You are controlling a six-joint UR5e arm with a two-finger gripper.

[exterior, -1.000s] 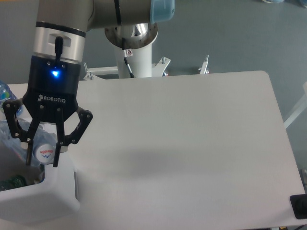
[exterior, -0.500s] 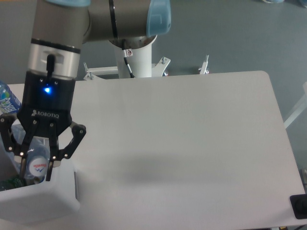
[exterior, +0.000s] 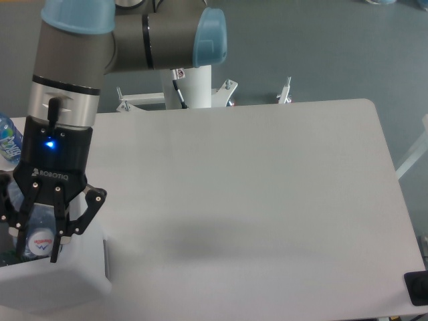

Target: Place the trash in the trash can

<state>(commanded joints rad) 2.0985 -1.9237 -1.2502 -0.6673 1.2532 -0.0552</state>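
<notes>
The gripper (exterior: 37, 245) hangs at the far left of the view, directly above the open mouth of the trash can (exterior: 73, 284), a white boxy bin with rounded corners whose thick rim fills the lower left corner. Its 2 black fingers (exterior: 56, 251) are drawn in narrow around the clear plastic bottle (exterior: 39, 235), pinching it on both sides; the bottle points its round end toward the camera, and that end shows a white disc with a small red and blue mark on it, too small to read. The bottle sits between the fingertips at the level of the bin's opening, just inside the rim's right wall. The black gripper body carries the white word "ROBOTIQ" (exterior: 49, 175) with a small logo beside it, and a blue light (exterior: 48, 142) glows above that lettering. Inside the bin, at the left edge, something dark green shows, too cut off to identify. Behind the gripper, at the left edge of the worktop (exterior: 254, 200), part of a water bottle (exterior: 8, 142) with a blue label is visible; its white lettering is cropped and cannot be read. The crumpled white wrapper cannot be made out.
</notes>
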